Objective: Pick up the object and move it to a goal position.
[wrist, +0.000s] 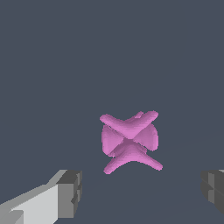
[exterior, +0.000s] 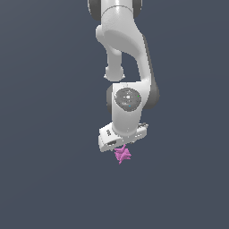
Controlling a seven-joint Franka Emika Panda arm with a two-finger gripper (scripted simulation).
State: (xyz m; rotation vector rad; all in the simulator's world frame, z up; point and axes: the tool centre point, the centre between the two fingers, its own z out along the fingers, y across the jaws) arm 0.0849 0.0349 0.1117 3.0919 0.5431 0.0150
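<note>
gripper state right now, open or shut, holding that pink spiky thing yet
Gripper: open, fingers spread wide, holding nothing; the small magenta-pink spiky star-shaped lump lies untouched ahead of the gap between them.

magenta-pink object point(wrist: 130, 142), white arm point(exterior: 127, 53) (dark grey joints), grey-padded pincer point(wrist: 142, 192), slate-blue backdrop point(exterior: 44, 134)

A bare simulated scene, not a real room. A flat, uniform dark slate-grey backdrop point(exterior: 40, 112) fills both views with no furniture, walls or texture. The smooth white jointed robot arm point(exterior: 127, 58) has the clean, untextured shading of a computer render.
</note>
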